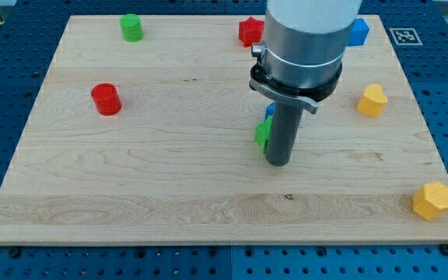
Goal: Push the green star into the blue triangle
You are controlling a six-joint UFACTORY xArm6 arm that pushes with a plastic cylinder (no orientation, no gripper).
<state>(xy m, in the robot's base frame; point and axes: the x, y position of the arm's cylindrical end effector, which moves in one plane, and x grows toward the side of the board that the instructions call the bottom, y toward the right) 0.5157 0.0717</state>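
My tip (278, 163) touches green star (262, 134), its right.

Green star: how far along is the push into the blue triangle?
Done: green star sits right below the blue triangle, apparently touching. In hand: my tip is against the star's right side, hiding most of both. Left: confirm contact, which the rod blocks from view.

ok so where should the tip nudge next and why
Probably a short push toward the view's top. My tip sits just right of the green star, largely hiding it, and a sliver of the blue triangle shows directly above the star, seemingly close or touching.
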